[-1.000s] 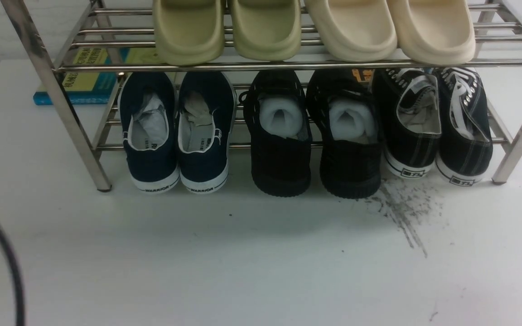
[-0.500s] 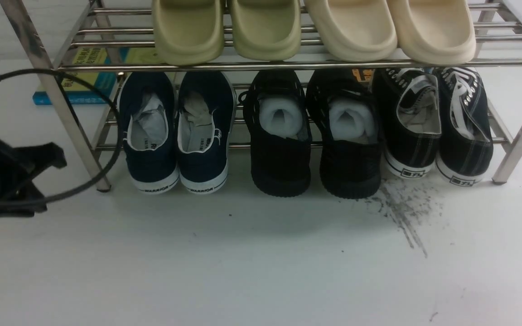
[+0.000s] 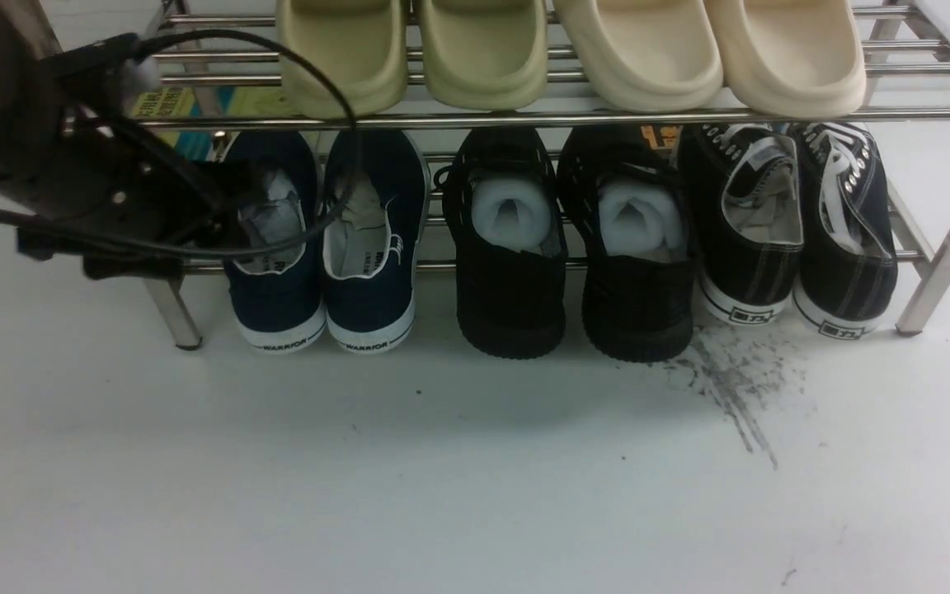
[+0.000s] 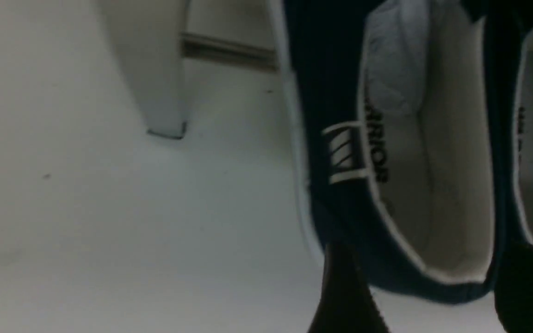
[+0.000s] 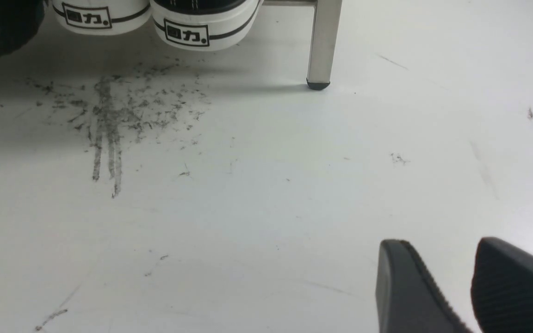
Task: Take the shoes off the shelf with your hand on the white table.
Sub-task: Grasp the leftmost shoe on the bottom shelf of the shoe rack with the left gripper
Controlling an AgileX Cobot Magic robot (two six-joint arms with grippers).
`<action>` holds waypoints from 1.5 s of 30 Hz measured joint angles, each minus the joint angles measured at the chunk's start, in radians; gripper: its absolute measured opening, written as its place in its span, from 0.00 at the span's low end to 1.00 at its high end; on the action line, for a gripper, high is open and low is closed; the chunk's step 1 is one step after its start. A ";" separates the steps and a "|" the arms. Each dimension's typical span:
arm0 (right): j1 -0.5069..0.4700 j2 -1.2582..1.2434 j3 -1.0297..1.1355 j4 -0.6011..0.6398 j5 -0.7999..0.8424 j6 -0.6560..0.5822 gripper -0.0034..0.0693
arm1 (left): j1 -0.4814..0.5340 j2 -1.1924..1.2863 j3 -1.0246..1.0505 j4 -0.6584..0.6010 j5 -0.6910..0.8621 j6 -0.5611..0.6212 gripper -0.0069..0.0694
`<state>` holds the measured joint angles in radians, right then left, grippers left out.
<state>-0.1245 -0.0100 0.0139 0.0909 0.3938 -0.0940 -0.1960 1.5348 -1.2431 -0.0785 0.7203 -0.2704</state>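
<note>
The navy shoes sit on the lower tier of the chrome shelf, at its left end, heels toward me: the left one and the right one. Both have paper stuffing and "WARRIOR" soles. My left gripper reaches in from the left at the left shoe's opening. In the left wrist view it is open, its two fingers either side of that shoe's heel. My right gripper is open and empty, low over the white table, and is out of the front view.
A black mesh pair and black laced sneakers fill the rest of the lower tier. Green slippers and cream slippers sit on top. A book lies behind. Shelf legs and a scuff patch mark the table.
My left arm has come up from the lower left edge and moved right and forward, until its gripper is at the left navy shoe. The shoes have not moved.
</note>
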 joint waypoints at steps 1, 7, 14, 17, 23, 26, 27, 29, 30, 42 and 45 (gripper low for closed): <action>0.000 0.000 0.000 0.000 0.000 0.000 0.38 | -0.010 0.012 -0.001 0.010 -0.025 -0.018 0.68; 0.000 0.000 0.000 0.000 0.000 0.000 0.38 | -0.018 0.056 -0.002 0.098 -0.108 -0.137 0.68; 0.000 0.000 0.000 0.000 0.000 0.000 0.38 | -0.018 0.095 -0.002 0.223 -0.125 -0.276 0.68; 0.000 0.000 0.000 0.000 0.000 0.000 0.38 | -0.018 0.135 -0.002 0.261 -0.135 -0.325 0.68; 0.000 0.000 0.000 0.000 0.000 0.000 0.38 | -0.021 0.187 -0.002 0.256 -0.151 -0.357 0.68; 0.000 0.000 0.000 0.000 0.000 0.000 0.38 | -0.022 0.198 -0.002 0.251 -0.158 -0.364 0.67; 0.000 0.000 0.000 0.000 0.000 0.000 0.38 | -0.022 0.202 -0.002 0.248 -0.167 -0.370 0.63; 0.000 0.000 0.000 0.000 0.000 0.000 0.38 | -0.022 0.204 -0.002 0.243 -0.177 -0.381 0.54; 0.000 0.000 0.000 0.000 0.000 0.000 0.38 | -0.022 0.204 -0.002 0.242 -0.177 -0.383 0.53; 0.000 0.000 0.000 0.000 0.000 0.000 0.38 | -0.021 0.116 0.000 0.256 -0.065 -0.367 0.14; 0.000 0.000 0.000 0.000 0.000 0.000 0.38 | -0.019 0.044 0.000 0.257 -0.005 -0.354 0.14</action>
<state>-0.1245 -0.0100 0.0139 0.0909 0.3938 -0.0940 -0.2155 1.5788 -1.2429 0.1789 0.7158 -0.6246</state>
